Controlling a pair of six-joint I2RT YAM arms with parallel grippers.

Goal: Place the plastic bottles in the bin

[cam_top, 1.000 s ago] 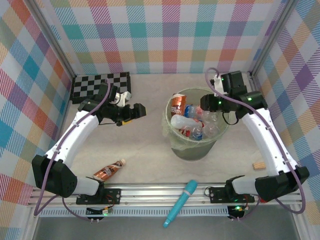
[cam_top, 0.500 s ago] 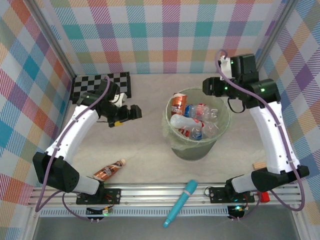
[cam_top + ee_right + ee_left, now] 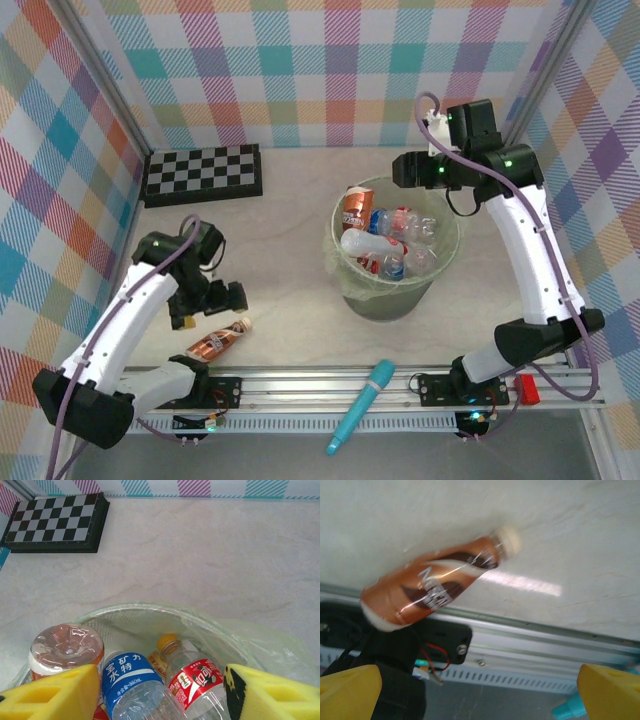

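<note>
Both wide, empty: L hand point(image 3: 480, 690) over brown bottle point(image 3: 432, 587), R hand point(image 3: 161, 695) over bin point(image 3: 390, 300) rim.

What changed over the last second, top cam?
Left gripper swung from beside the checkerboard toward the near edge, now open near the brown-labelled bottle. Right gripper rose over the bin, near its far rim, open. Bottle, bin contents, teal tube unmoved.

We see a pale surface point(image 3: 290, 200) carrying a green bin point(image 3: 385, 300), a checkerboard point(image 3: 203, 172) far left, and a brown bottle point(image 3: 218, 341) lying near the front.
</note>
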